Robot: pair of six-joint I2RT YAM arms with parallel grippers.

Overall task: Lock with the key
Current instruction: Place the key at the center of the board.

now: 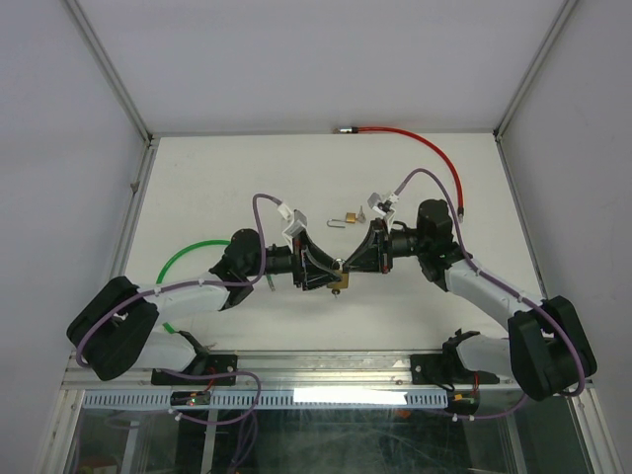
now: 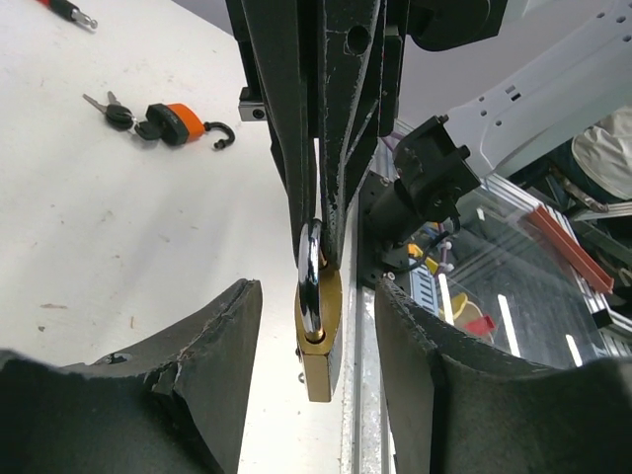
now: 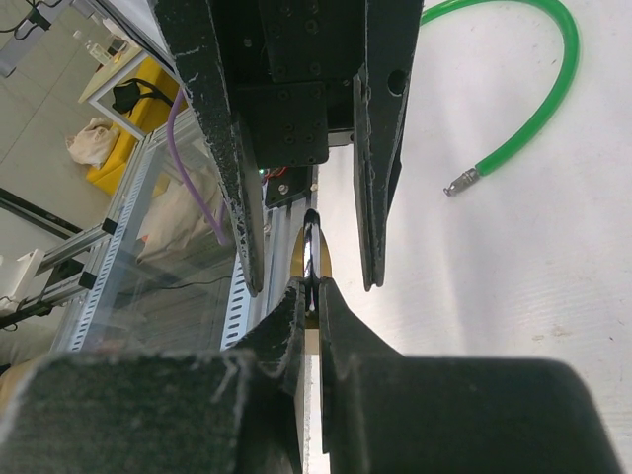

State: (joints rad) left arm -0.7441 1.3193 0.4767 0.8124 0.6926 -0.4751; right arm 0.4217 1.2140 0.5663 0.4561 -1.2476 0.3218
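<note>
A brass padlock (image 1: 339, 283) with a steel shackle (image 2: 310, 267) hangs in the air between my two grippers at mid table. My right gripper (image 1: 348, 265) is shut on the shackle; in the right wrist view its fingers (image 3: 311, 296) pinch the steel loop. My left gripper (image 1: 326, 269) is open. In the left wrist view its fingers (image 2: 222, 336) stand apart on either side of the padlock body (image 2: 321, 346) without touching it. A key sits in the brass padlock.
An orange padlock with keys (image 2: 176, 123) lies on the table behind the grippers, also in the top view (image 1: 348, 218). A red cable (image 1: 420, 141) lies at the back. A green tube (image 1: 183, 257) curves at the left, also in the right wrist view (image 3: 538, 109).
</note>
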